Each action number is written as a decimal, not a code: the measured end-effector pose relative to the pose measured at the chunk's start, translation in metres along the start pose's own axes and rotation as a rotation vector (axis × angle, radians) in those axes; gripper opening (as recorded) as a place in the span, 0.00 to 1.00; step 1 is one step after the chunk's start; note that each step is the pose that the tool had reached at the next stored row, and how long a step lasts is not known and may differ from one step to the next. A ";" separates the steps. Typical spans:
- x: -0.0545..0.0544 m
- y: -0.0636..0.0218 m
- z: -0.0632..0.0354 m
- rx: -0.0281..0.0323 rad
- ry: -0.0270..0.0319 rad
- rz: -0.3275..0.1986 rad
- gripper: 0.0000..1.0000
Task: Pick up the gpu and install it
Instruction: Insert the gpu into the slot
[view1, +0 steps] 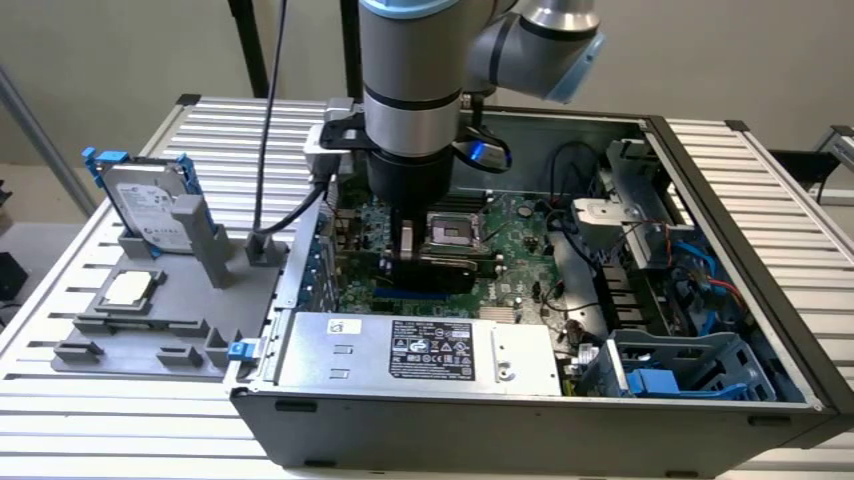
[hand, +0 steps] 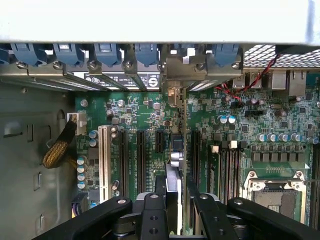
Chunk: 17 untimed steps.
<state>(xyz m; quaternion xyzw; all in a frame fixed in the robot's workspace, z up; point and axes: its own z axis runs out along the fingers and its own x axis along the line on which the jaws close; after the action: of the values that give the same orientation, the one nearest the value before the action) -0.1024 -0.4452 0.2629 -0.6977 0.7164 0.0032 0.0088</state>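
In the exterior view the arm reaches down into the open computer case (view1: 747, 250). My gripper (view1: 416, 258) is low over the green motherboard (view1: 514, 260), shut on the gpu (view1: 447, 272), which looks like a black slab there. The wrist view has the gpu (hand: 174, 172) edge-on, running between my two black fingers (hand: 161, 200) toward the rear slot openings. Its silver end bracket (hand: 175, 94) sits close to the case's back wall. The card lines up along the expansion slots (hand: 141, 160); whether it sits in one I cannot tell.
A silver hard drive in a blue frame (view1: 150, 205) and a chip (view1: 127, 288) rest on the grey fixture at the exterior view's left. The power supply (view1: 414, 350) lies at the case front, a drive cage (view1: 681, 370) and cables to the right. The CPU socket (hand: 272, 192) is beside the gripper.
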 end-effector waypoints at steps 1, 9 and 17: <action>0.000 0.0004 0.0000 0.0011 0.0000 0.000 0.26; 0.000 0.0013 0.0009 0.0036 -0.0001 0.002 0.26; 0.000 0.0017 0.0021 0.0037 0.0000 0.005 0.26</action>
<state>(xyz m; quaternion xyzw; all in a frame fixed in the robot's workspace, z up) -0.1041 -0.4449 0.2608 -0.6957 0.7183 0.0019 0.0101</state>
